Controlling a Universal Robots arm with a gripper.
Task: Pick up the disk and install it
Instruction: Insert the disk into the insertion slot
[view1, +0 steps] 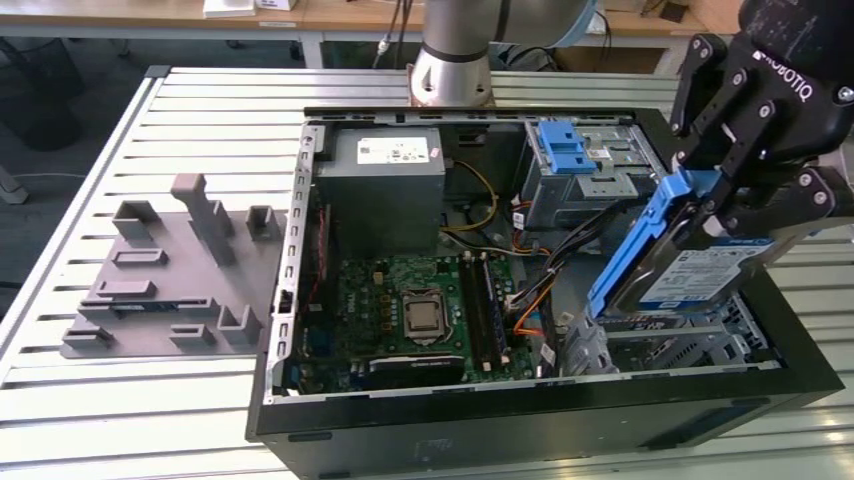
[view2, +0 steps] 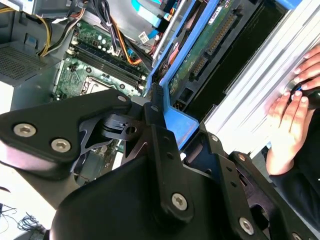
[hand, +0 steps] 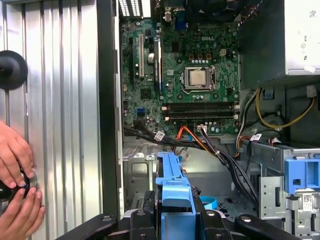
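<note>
We see the gripper (view1: 755, 215) clamped on the disk (view1: 687, 275), lifted clear. The disk hangs tilted on edge just above the open computer case (view1: 534, 425), over the metal bay (view1: 667, 345) beside the motherboard (view1: 407, 310). A person's hands (hand: 15, 185) lie outside the case wall.

A robotics laboratory is indicated. An opened desktop computer case (view1: 534, 430), its motherboard (view1: 414, 310) exposed, is set on a slatted aluminium worktable (view1: 80, 400). In the exterior view, a grey moulded fixture block (view1: 174, 270) is laid at nine o'clock of the case. The robot arm's base (view1: 454, 60) is placed at twelve o'clock, and the disk (view1: 701, 275) is clamped in its gripper (view1: 754, 215). Office desks (view1: 267, 12) are ranged beyond.
</note>
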